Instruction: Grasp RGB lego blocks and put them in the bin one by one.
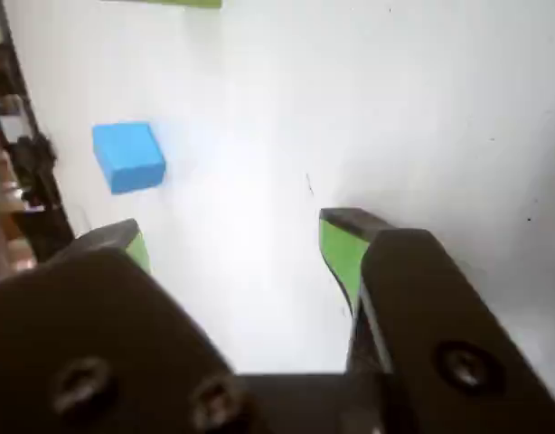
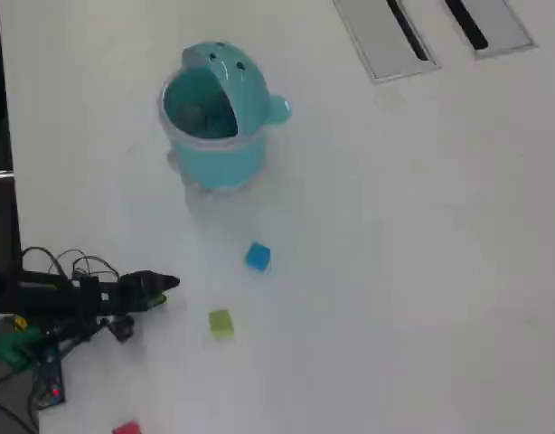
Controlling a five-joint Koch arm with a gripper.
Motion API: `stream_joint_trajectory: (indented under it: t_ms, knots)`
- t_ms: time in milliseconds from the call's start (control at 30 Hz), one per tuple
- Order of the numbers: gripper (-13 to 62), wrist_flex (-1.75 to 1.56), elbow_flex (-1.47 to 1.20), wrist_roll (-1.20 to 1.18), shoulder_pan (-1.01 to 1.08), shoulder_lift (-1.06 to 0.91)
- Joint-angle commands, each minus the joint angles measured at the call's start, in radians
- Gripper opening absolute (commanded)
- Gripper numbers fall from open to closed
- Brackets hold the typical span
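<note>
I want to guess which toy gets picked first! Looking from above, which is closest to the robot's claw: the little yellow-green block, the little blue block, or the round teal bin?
From the gripper in the overhead view:
1. Small yellow-green block, just right and below.
2. Small blue block, farther right, slightly above.
3. Round teal plastic bin, far up top.

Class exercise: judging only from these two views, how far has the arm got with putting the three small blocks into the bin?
Nothing looks done: the small blue plastic block, yellow-green block and red block all lie on the white table, outside the teal round plastic bin. Nothing is in hand: the gripper is open and empty. All three placements remain.
</note>
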State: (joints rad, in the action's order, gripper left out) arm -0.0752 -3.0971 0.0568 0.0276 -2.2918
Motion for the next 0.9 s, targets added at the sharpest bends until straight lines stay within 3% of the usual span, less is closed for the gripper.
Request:
stream_joint_trajectory:
  t_ms: [0, 700, 867]
  knots:
    - [34.6, 0.064, -0.074, 0.003, -0.023, -0.052]
    - [34.6, 0.055, -0.074, 0.005, 0.086, -0.052]
    - [34.5, -0.106, -0.074, -0.002, 0.066, -0.055]
